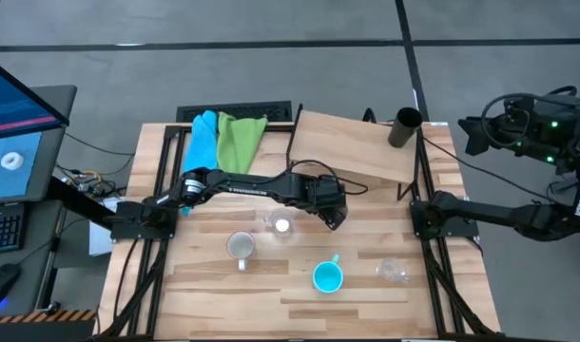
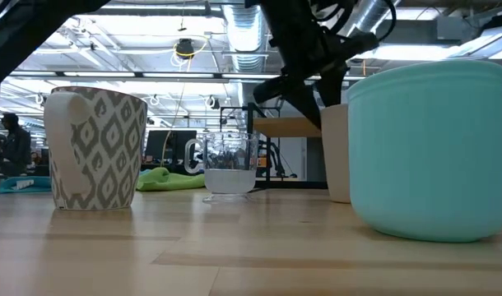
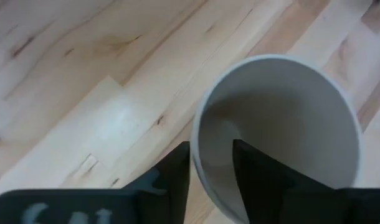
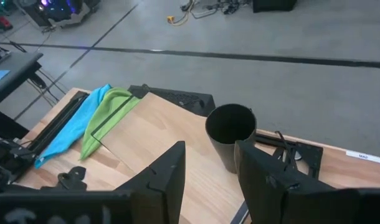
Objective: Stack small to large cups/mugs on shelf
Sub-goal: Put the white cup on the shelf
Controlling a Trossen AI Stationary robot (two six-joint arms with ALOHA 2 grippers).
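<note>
Bright overhead striplights, soft shadows, blurred wrist close-up

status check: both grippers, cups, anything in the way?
Left gripper straddling beige tumbler rim, mid-table. Right gripper open, parked off the right edge. Black cup alone on shelf. Nothing blocking.

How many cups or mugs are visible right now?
6. Tall black cup on the shelf; beige tumbler, rim straddled by the left pincer; patterned white mug, cyan mug, and two clear cups on the table.
</note>
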